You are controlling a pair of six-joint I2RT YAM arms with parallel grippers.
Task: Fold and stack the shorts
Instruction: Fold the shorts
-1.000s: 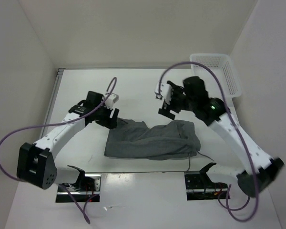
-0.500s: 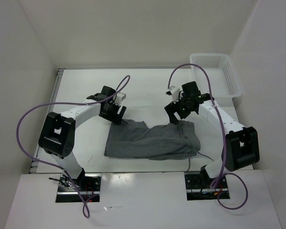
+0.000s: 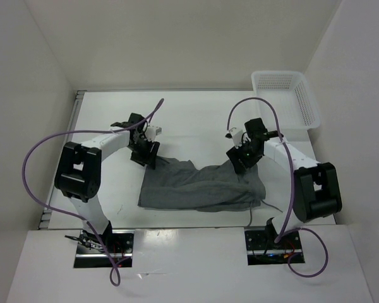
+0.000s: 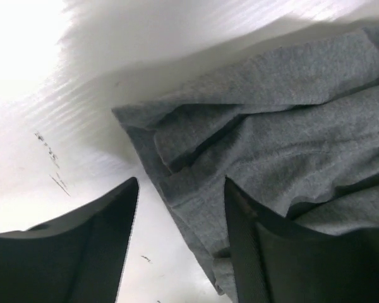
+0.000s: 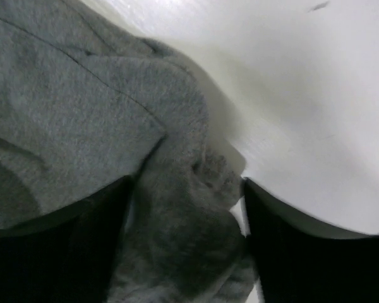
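Note:
The grey shorts (image 3: 202,186) lie crumpled flat on the white table, with a thin drawstring (image 3: 249,218) trailing off their near right edge. My left gripper (image 3: 145,156) is down at the shorts' far left corner; in the left wrist view (image 4: 180,184) its jaws are open, straddling the cloth's edge (image 4: 265,126). My right gripper (image 3: 240,161) is down at the far right corner; in the right wrist view (image 5: 184,189) its jaws are open with a bunched fold of grey cloth (image 5: 177,227) between them.
A white mesh basket (image 3: 290,95) stands at the far right corner of the table. White walls close in the table at the back and on both sides. The arm bases sit at the near edge.
Both grippers have come down onto the shorts' far corners. The right gripper moved from above the table down onto the cloth. The shorts have not shifted.

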